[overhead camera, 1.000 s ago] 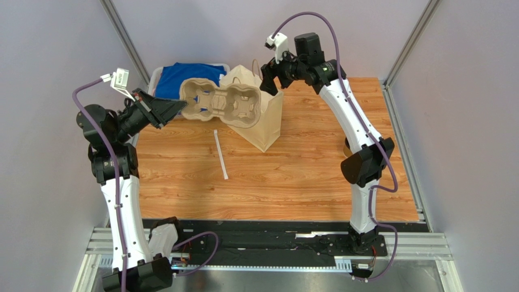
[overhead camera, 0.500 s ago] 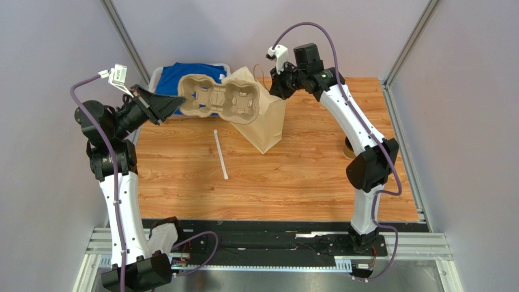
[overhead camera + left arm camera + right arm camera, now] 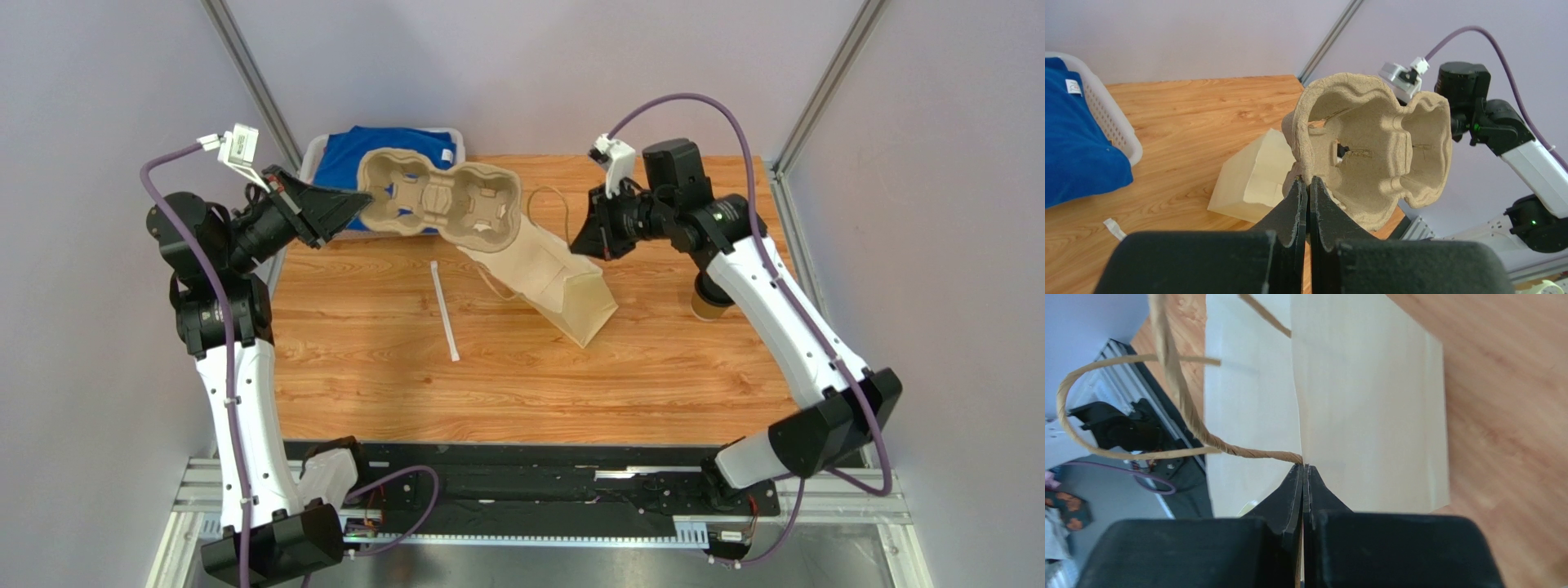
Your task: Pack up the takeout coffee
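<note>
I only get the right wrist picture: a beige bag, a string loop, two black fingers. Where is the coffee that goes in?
Observer: The top view shows the takeout coffee on the table near its right edge, apart from the paper bag.
Operator: Is the bag standing up?
Observer: No, it is tipped over, its mouth toward the left.
Operator: Anything at that mouth?
Observer: A moulded pulp cup tray, held in the air by its rim in the shut left gripper.
</note>
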Controlling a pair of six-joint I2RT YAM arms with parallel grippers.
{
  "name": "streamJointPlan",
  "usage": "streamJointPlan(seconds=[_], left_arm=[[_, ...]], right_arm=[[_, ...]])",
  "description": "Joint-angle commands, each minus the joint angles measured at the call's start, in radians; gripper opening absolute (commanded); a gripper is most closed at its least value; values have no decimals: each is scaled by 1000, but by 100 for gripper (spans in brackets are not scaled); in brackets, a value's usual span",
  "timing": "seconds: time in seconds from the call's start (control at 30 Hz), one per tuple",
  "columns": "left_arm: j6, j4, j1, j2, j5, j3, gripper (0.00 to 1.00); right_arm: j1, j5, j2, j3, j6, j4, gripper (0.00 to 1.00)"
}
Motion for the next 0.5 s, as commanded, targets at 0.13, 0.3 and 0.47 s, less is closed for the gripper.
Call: streamJointPlan(seconds=[0.13,0.3,0.47], left_arm=[[112,-85,10,42,30,96,0],[118,-82,10,61,27,102,0],[103,-62,10,65,29,92,0]], right_arm=[[4,-32,-222,-172,350,14,0],[1,22,-264,-152,459,8,0],[-28,-4,-270,-210,669,63,0]])
